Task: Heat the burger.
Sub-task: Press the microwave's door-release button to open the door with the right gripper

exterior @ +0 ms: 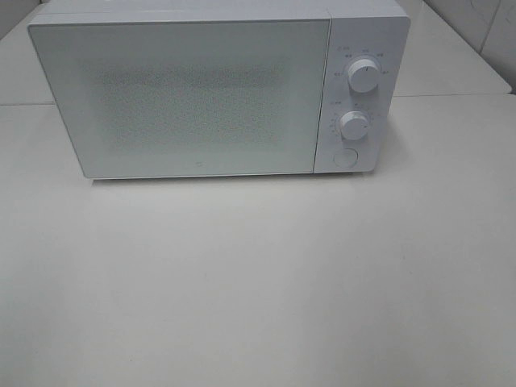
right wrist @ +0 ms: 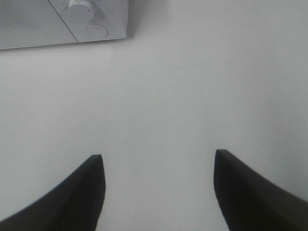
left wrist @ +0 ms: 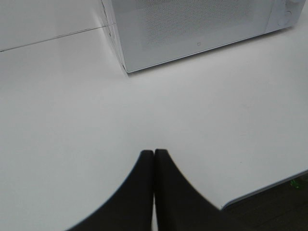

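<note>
Standing closed, one microwave point(exterior: 201, 97), two dials point(exterior: 363, 76), right fingers point(right wrist: 72, 197) apart

The microwave point(exterior: 201, 89) stood across the back of the counter point(exterior: 258, 282), its door point(exterior: 181, 97) shut flat and barring the way inside. An upper knob point(exterior: 363, 76) and a lower knob point(exterior: 355, 125) stuck out from its right panel. In front lay bare counter, open from both sides; nothing stood between the left gripper point(left wrist: 154, 151) or right gripper point(right wrist: 158, 154) and the microwave's front.
</note>
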Available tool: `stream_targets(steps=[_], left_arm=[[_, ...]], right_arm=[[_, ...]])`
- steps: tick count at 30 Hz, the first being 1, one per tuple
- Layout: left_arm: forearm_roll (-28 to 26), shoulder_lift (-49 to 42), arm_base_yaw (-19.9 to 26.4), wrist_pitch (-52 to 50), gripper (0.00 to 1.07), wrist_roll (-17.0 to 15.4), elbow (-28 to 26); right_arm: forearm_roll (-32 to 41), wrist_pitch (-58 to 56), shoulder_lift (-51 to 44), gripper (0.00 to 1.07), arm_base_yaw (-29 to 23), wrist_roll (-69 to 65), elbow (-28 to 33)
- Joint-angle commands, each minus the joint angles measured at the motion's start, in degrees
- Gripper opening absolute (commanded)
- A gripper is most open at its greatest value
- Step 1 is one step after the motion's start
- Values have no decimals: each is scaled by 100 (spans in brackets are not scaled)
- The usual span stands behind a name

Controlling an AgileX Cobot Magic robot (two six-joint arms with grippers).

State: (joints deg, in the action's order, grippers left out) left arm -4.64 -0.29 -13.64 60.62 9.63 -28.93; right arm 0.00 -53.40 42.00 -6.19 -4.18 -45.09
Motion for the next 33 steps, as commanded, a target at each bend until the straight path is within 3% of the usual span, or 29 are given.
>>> stream_targets(steps=[1,3,11,25,33], left_arm=[[11,-115,17,-86,0,-17,11],[11,-115,17,-86,0,-17,11],[11,-115,17,-86,0,-17,11],[11,-115,17,-86,0,-17,11],[11,-115,17,-86,0,-17,11]], right_arm=[[-52,-23,-470,63,17,63,292],[-52,-23,-1112,63,17,92,710],[-34,-34,-2498,63,17,344,1415],[52,86,-4269,60,17,493,1461],[52,86,-4377,57,17,493,1461]])
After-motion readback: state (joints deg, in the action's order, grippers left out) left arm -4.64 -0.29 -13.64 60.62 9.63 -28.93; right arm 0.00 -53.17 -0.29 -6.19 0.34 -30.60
